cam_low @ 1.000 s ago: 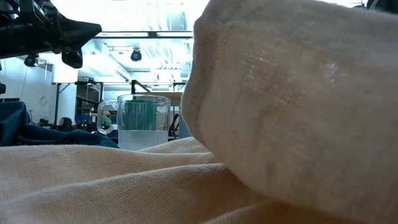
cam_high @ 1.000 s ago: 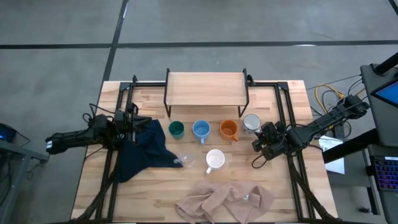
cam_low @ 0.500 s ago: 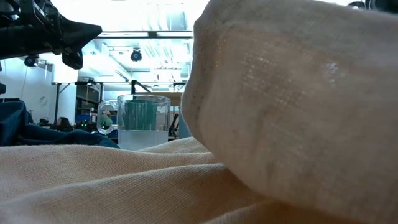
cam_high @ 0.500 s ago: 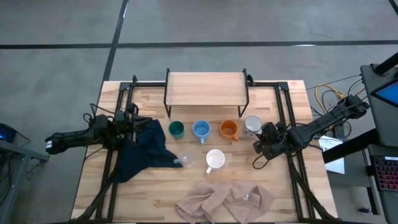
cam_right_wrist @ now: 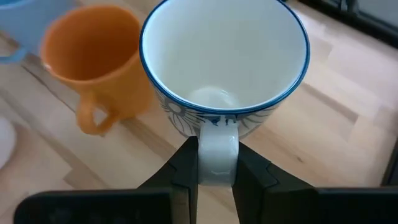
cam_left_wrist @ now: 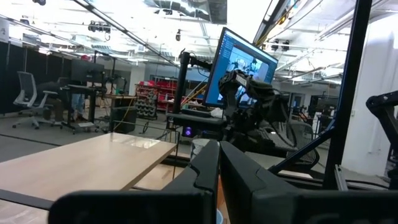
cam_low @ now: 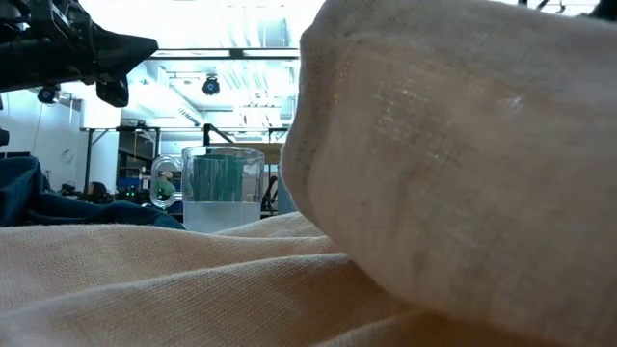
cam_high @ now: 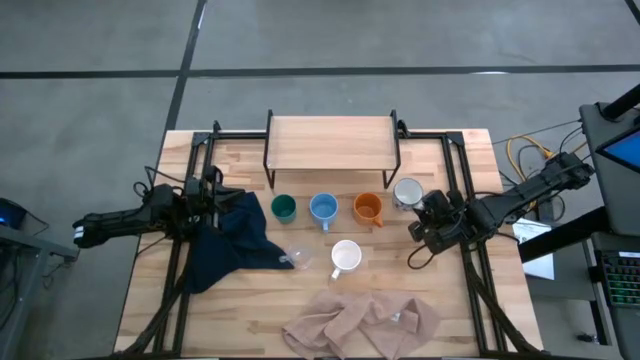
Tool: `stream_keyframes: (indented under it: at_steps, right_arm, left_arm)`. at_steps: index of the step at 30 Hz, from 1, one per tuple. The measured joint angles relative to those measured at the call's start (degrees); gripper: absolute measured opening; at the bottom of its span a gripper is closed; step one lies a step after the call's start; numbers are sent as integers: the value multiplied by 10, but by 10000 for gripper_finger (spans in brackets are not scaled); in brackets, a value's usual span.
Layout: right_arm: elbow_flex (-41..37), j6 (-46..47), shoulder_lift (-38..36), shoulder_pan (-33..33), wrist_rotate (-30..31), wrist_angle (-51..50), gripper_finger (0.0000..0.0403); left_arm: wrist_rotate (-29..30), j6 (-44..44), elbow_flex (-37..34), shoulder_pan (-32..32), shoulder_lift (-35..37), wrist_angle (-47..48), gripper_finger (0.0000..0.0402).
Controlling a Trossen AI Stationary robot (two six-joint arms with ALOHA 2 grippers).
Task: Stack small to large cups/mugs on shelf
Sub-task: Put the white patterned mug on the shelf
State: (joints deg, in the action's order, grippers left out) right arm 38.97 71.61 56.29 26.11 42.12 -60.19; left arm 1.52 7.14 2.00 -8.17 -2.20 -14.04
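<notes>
The wooden shelf (cam_high: 330, 140) stands at the table's far middle. In front of it stand the dark green (cam_high: 284, 208), light blue (cam_high: 322, 208) and orange (cam_high: 368, 207) mugs in a row. Right of them is the white patterned mug (cam_high: 407, 192), with my right gripper (cam_high: 424, 214) shut on it. A plain white mug (cam_high: 346, 256) and a clear glass cup (cam_high: 297, 256) stand nearer. My left gripper (cam_high: 208, 190) rests shut at the table's left, above the dark blue cloth (cam_high: 228, 240). My right gripper pinches the patterned mug's handle (cam_right_wrist: 217, 140) between its two fingers (cam_right_wrist: 185, 165). It comes slanting down from the table's right side. The mug hangs roughly upright, mouth up, lifted clear of the table beside the orange mug (cam_right_wrist: 93, 59).
A crumpled beige cloth (cam_high: 365, 322) lies at the near edge and fills most of the low view (cam_low: 434, 173). Black rails (cam_high: 455, 180) run along both sides of the table. Bare wood lies between the mug row and the shelf.
My right gripper has risen with the patterned mug, taking it up off the table and slightly toward the far edge. The mug has stayed upright in the hold.
</notes>
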Motion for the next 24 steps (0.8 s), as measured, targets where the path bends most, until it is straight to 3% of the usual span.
stream_keyframes:
  at_steps: [14,24]
  right_arm:
    - [157,-104,5,-4,32,-69,56]
    - [306,-260,116,-69,54,-18,56]
  left_arm:
    - [-1,6,0,0,0,0,0]
    - [-1,15,1,0,-2,0,0]
